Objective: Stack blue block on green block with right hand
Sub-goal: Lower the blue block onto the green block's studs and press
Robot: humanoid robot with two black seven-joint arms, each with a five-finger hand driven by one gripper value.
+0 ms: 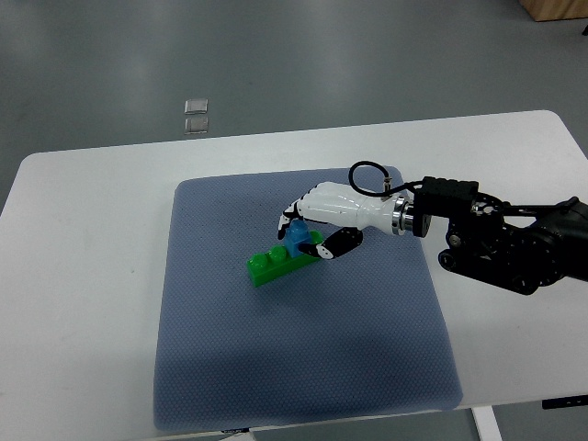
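A long green block (275, 265) lies slanted on the blue-grey mat (294, 349), near its middle. A small blue block (297, 238) sits on the green block, just right of its middle. My right hand (304, 233), white with black fingertips, reaches in from the right and has its fingers curled around the blue block, with the thumb (335, 246) below it and the other fingers above. Whether the blue block is pressed fully onto the green studs is hidden by the fingers. The left arm does not show.
The mat lies on a white table (83, 276) whose front edge runs just below the mat. The right forearm (496, 239) spans the table's right side. Two small clear squares (196, 116) lie on the grey floor beyond the table.
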